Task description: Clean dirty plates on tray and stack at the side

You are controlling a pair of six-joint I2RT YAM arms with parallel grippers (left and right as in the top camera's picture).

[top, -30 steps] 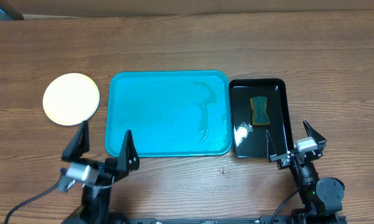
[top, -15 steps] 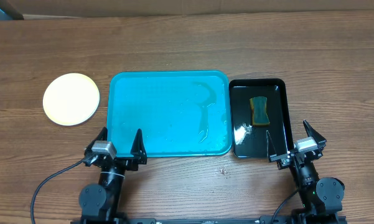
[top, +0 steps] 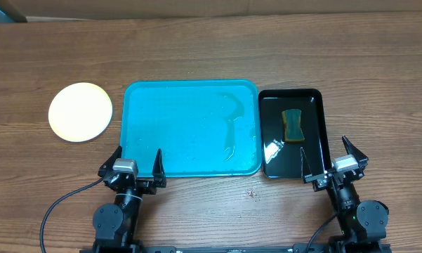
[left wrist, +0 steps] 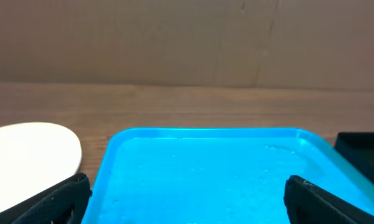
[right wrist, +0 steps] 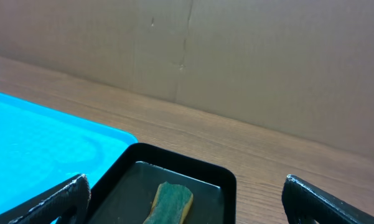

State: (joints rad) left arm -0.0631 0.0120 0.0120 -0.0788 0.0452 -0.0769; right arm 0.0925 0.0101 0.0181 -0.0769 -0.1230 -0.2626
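Observation:
The turquoise tray (top: 189, 126) lies in the middle of the table with nothing on it but wet streaks; it also shows in the left wrist view (left wrist: 205, 168) and the right wrist view (right wrist: 43, 137). A pale yellow-green plate (top: 80, 112) lies on the table left of the tray, topmost of what may be a stack; I cannot tell if others lie under it. It shows in the left wrist view (left wrist: 31, 152). My left gripper (top: 135, 163) is open and empty at the tray's front left edge (left wrist: 187, 199). My right gripper (top: 332, 160) is open and empty at the black tray's front edge (right wrist: 183, 199).
A narrow black tray (top: 291, 133) stands right of the turquoise tray and holds a green and yellow sponge (top: 293, 124), also seen in the right wrist view (right wrist: 168, 202). A cardboard wall (left wrist: 187, 37) runs along the table's far edge.
My left arm has swung right from near the plate and now faces the tray's front left edge, open throughout. The right arm has not moved.

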